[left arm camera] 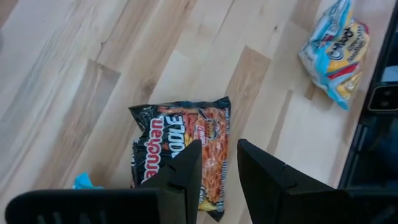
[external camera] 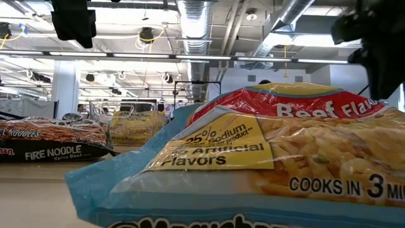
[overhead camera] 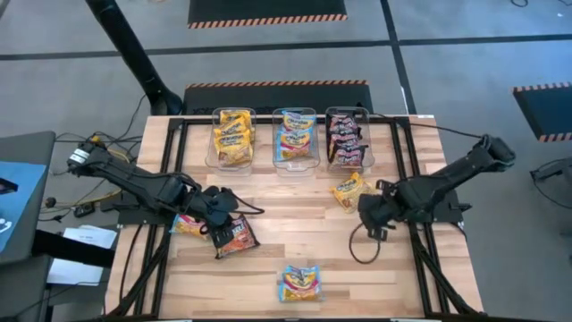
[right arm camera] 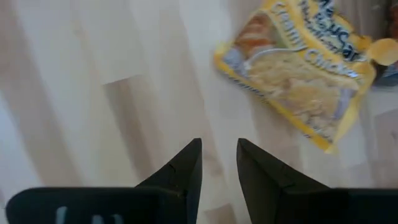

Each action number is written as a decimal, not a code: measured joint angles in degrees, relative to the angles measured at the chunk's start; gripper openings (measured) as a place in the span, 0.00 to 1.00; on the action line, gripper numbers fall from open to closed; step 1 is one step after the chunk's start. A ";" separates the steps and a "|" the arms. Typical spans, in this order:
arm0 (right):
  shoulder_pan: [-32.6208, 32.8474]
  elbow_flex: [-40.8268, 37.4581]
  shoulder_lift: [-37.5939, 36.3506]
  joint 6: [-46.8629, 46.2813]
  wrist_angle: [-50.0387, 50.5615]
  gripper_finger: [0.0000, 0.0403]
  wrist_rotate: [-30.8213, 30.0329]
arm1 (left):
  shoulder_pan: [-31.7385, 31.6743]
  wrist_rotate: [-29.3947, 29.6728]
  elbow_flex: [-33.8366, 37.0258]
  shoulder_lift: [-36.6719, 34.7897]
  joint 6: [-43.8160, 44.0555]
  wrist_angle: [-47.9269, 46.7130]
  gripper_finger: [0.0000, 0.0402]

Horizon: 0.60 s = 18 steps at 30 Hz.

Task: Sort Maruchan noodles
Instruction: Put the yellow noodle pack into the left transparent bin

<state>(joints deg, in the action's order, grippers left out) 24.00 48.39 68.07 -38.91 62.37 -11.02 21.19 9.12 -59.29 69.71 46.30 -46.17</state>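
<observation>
Wooden table under a workshop ceiling of pipes and lamps. Left gripper: fingers a narrow gap apart, holding nothing, poised over the black-red packet lying flat near the front left. Just beside it, a blue packet under the arm. Right gripper: fingers likewise slightly apart, empty, near a yellow packet close before the bins. Alone at the front edge, a blue packet. Three bins at the back already filled by colour: yellow, blue, black-red. Probably mostly sorted, with four packets left loose.
</observation>
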 joint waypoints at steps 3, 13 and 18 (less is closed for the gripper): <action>-4.50 -0.32 0.19 4.17 0.14 0.33 0.00 | 0.00 0.33 0.00 0.06 -0.02 -0.03 0.22; -18.76 -0.32 4.84 21.50 -5.02 0.44 0.19 | 0.00 0.37 0.01 0.05 -0.02 -0.04 0.22; -22.54 -0.32 9.46 26.71 -6.30 0.44 0.36 | 0.00 0.37 0.00 0.04 -0.02 -0.04 0.22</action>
<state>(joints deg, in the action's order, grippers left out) 1.46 48.07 77.53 -12.19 56.07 -10.67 21.19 9.50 -59.29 69.76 46.28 -46.22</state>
